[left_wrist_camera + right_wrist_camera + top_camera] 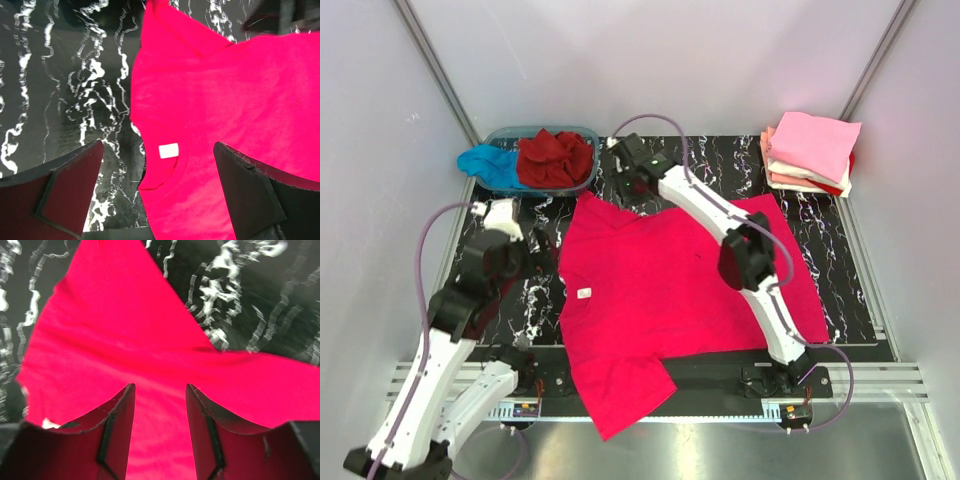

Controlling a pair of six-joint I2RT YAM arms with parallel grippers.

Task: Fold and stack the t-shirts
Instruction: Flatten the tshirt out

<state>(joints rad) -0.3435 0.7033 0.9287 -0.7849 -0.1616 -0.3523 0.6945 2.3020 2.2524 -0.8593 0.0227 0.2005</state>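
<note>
A bright pinkish-red t-shirt (670,290) lies spread flat on the black marbled mat, its collar with a white label (584,293) facing left. My left gripper (546,260) hovers wide open just left of the collar. In the left wrist view the collar and label (168,150) lie between the open fingers (65,190). My right gripper (622,182) is at the shirt's far left sleeve. In the right wrist view it (160,395) is open, with the red cloth (115,330) below and between the fingers, and no cloth is gripped.
A blue-tinted tub (510,133) at the back left holds a dark red shirt (555,158) and a turquoise one (488,165) hanging over its rim. A folded stack (810,150), pale pink on top, sits at the back right. The near sleeve (620,395) overhangs the mat's front edge.
</note>
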